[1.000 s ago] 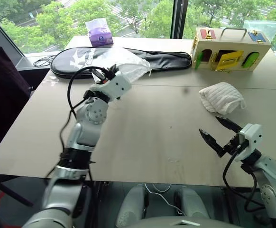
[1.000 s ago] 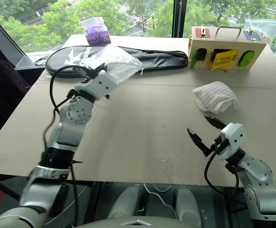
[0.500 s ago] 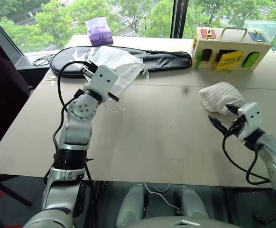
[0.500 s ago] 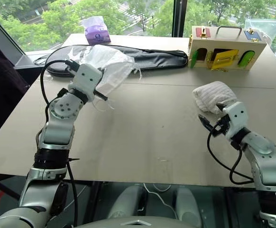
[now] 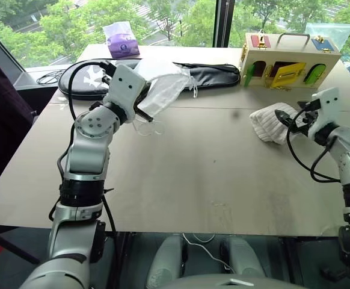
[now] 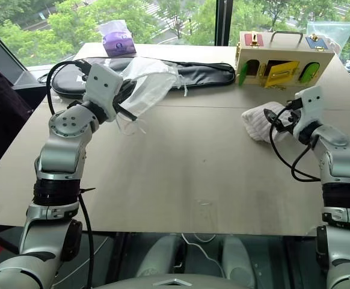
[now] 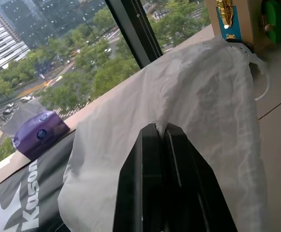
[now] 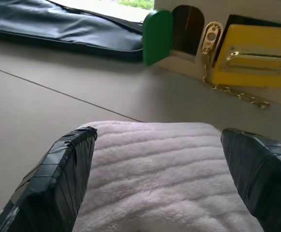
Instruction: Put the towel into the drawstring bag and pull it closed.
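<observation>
The drawstring bag (image 5: 164,84), thin white fabric, hangs lifted off the table at the far left with a cord loop (image 5: 146,127) dangling below it. My left gripper (image 7: 160,129) is shut on the bag's fabric, which drapes over its fingers. The towel (image 5: 269,124), an off-white ribbed bundle, lies on the table at the right. My right gripper (image 8: 158,133) is open and level, one black finger (image 8: 58,174) on each side of the towel, at its near end.
A long black racket cover (image 5: 214,73) lies along the far side behind the bag, with a purple tissue packet (image 5: 121,41) beyond it. A wooden latch box (image 5: 290,60) stands just behind the towel. A dark chair (image 5: 0,120) is at the left edge.
My right gripper has reached forward and to the right from the table's near edge until its open fingers flank the towel. My left wrist rolled, so the bag now hangs from it.
</observation>
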